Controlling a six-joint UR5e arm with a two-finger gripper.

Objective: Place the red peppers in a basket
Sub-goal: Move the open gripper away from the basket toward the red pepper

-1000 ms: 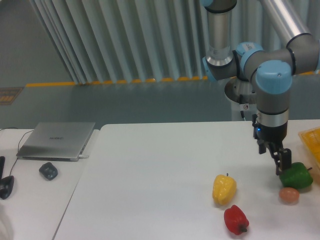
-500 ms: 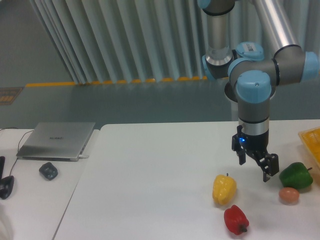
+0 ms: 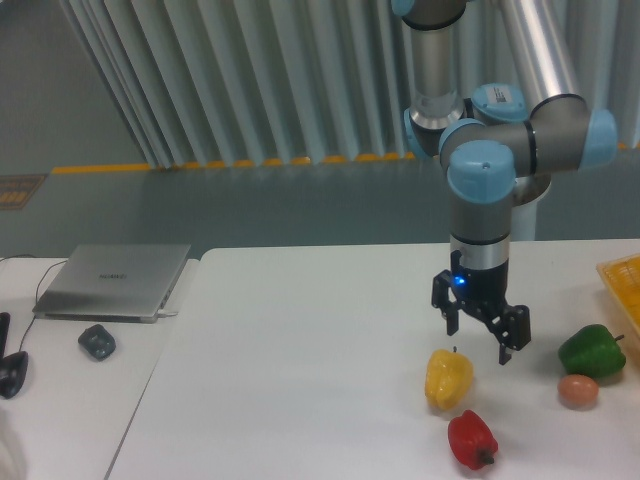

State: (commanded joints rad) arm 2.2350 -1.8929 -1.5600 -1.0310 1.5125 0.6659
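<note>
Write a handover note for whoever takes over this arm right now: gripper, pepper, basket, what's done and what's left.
Gripper: open, empty, hanging above the table just up and right of the yellow bell pepper.
Glossy red bell pepper: lying on the white table near the front edge, below the yellow one, untouched.
Yellow-orange plastic basket: at the right edge of view, only a corner visible.
Done: nothing placed yet.
Left: descend on the red pepper, grasp it, carry it right, release it in the basket. Avoid the green bell pepper.
</note>
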